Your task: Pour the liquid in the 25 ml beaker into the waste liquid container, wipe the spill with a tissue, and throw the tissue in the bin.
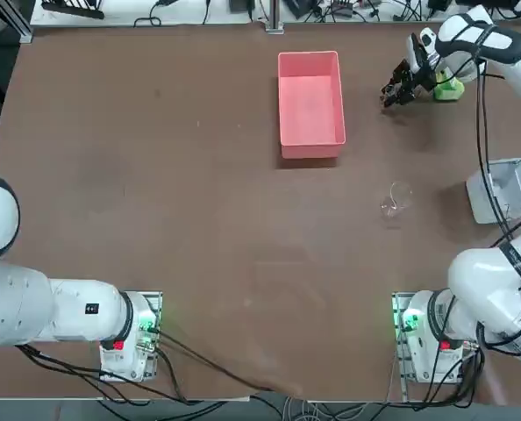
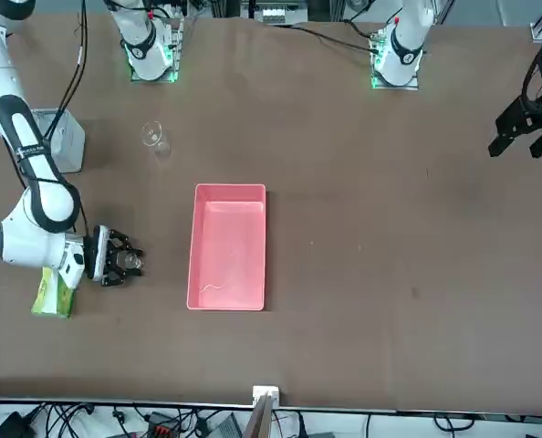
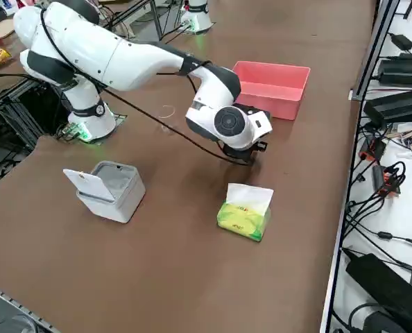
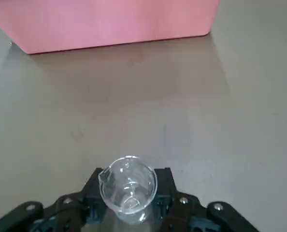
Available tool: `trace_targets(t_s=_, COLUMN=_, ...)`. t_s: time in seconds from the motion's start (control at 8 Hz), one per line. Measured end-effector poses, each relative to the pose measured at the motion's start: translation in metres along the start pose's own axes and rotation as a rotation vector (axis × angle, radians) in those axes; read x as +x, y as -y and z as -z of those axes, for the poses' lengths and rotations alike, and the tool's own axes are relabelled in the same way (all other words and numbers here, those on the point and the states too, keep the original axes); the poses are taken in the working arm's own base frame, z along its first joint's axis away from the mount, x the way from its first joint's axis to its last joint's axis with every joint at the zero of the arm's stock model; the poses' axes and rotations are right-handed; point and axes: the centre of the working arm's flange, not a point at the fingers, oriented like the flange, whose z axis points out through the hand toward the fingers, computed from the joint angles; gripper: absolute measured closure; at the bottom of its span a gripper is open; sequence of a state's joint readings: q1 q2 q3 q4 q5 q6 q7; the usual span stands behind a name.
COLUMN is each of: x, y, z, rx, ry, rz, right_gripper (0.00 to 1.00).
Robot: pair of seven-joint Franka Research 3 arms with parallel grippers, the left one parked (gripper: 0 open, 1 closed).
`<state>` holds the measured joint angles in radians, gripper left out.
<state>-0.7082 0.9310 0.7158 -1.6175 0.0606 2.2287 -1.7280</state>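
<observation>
Between the fingers: 25 ml beaker point(image 4: 128, 189) | right gripper point(image 4: 129, 200) clamped on it, beside pink tub point(image 1: 310, 104)

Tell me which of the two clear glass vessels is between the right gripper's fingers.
The 25 ml beaker, held in the right gripper beside the green tissue pack. The larger glass vessel stands alone on the table, untouched.

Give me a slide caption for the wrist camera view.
Right gripper holding the small clear beaker between its fingers, facing the pink tub.
</observation>
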Motion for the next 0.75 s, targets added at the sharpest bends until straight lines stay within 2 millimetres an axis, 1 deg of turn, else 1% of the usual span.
trace_targets(t_s=0.12, x=-0.0033, y=-0.0001, z=0.0011, rx=-0.003, ry=-0.002, rz=-0.002, right_gripper=0.49)
trace_targets(t_s=0.38, x=-0.0087, y=0.0005, z=0.0011, rx=-0.003, ry=-0.003, rz=-0.002, right_gripper=0.43)
trace_targets(t_s=0.75, x=-0.0102, y=-0.0002, z=0.0024, rx=-0.006, ry=-0.003, rz=0.006, right_gripper=0.42)
